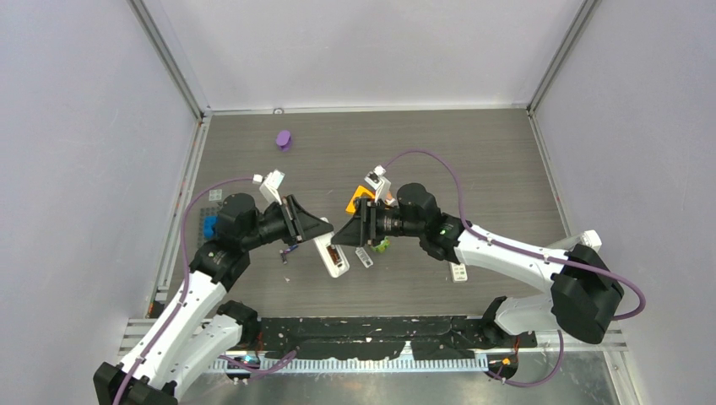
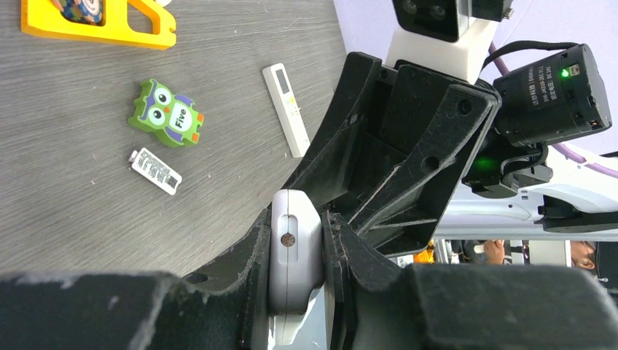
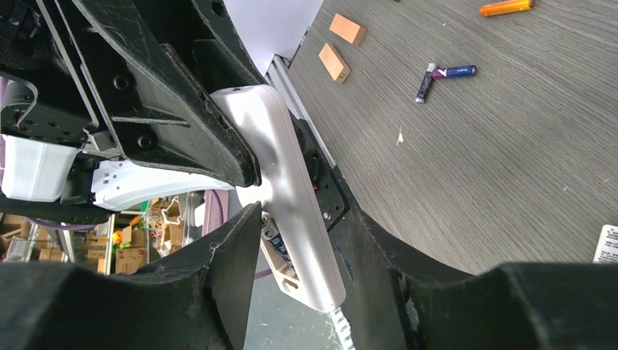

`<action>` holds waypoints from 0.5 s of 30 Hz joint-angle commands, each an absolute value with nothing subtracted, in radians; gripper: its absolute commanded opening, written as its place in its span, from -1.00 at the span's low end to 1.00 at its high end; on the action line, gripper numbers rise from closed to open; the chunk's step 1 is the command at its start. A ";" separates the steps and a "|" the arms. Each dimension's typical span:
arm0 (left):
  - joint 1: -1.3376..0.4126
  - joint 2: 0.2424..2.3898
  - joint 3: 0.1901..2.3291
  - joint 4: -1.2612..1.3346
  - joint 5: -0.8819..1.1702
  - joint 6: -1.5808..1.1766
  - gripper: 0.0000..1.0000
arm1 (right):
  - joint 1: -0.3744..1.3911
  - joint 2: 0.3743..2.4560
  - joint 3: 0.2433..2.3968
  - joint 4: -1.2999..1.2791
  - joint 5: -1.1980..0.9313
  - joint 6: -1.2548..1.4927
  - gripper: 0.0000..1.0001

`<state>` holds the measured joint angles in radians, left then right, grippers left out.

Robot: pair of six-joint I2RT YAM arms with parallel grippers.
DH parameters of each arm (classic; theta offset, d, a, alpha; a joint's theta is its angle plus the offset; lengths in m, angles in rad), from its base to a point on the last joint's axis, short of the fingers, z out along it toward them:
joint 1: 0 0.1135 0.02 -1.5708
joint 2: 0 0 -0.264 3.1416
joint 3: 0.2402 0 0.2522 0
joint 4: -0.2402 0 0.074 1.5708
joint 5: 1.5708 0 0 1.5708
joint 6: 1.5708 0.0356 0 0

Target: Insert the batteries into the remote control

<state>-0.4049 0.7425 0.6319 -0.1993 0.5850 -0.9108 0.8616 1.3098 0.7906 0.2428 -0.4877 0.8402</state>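
From above, the remote (image 1: 332, 257) is a short white bar with a dark slot in its face. It hangs off the table between my two arms. My left gripper (image 1: 325, 229) has its upper end, and my right gripper (image 1: 348, 229) faces it from the other side, tips almost meeting.

Left wrist: my left gripper (image 2: 297, 219) is clamped tight on the remote (image 2: 295, 262). Both fingers press its white sides, and its rounded end with a small dark screw points at the camera. My right gripper (image 2: 393, 146) fills the view just beyond it. On the table behind lie a green owl block (image 2: 165, 113), a slim second remote (image 2: 286, 109) and a small white label (image 2: 154, 171).

Right wrist: the remote (image 3: 280, 160) slants down between the fingers of my right gripper (image 3: 302, 240). Its open bay (image 3: 280, 255) is turned to one finger, with a dark cylinder inside. The jaws stand partly closed around it, and I cannot tell whether they grip it. Well apart on the table lie the loose batteries: orange (image 3: 506, 7), purple (image 3: 455, 71) and dark (image 3: 424, 82), the last two touching end to end
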 commanded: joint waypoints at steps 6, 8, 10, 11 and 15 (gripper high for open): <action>-0.407 0.676 0.704 -0.237 0.550 -0.974 -1.00 | 0.867 1.319 0.805 0.203 -0.469 0.754 0.04; -0.407 0.675 0.707 -0.232 0.550 -0.988 -1.00 | 0.874 1.321 0.817 0.188 -0.465 0.739 0.04; -0.407 0.676 0.708 -0.226 0.552 -0.997 -1.00 | 0.882 1.322 0.828 0.170 -0.462 0.725 0.04; -0.408 0.677 0.711 -0.224 0.551 -0.996 -1.00 | 0.884 1.323 0.833 0.167 -0.461 0.722 0.05; -0.407 0.685 0.711 -0.228 0.552 -0.994 -1.00 | 0.885 1.310 0.841 0.161 -0.451 0.713 0.07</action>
<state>-0.4046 0.6910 0.6506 -0.2974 0.5377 -0.9627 0.8696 1.3117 0.8005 0.1925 -0.4713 0.7570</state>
